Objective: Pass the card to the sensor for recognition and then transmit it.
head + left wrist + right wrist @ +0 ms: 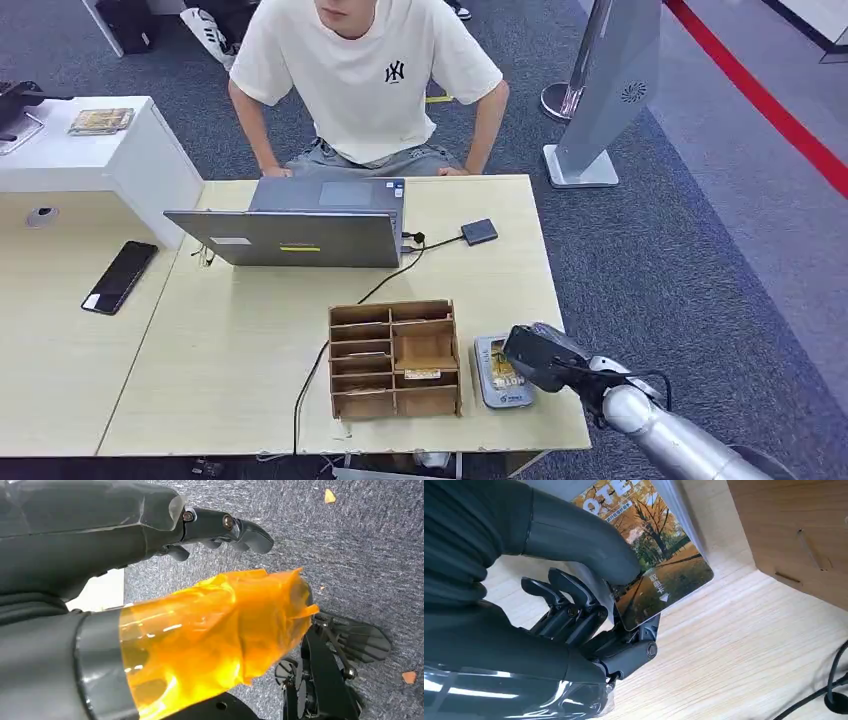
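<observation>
Thumb and fingers of the right hand (589, 605) pinch the card (659, 565), seemingly off its holder; sensor pass and handover remain.

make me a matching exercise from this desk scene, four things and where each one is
Things:
1. card
2. phone
3. laptop
4. wooden organizer

Places:
a. on the left table, lying flat
b. between the right hand's thumb and fingers
c. in front of the seated person
d. just left of the card tray

Pairs: 1-b, 2-a, 3-c, 4-d
</observation>
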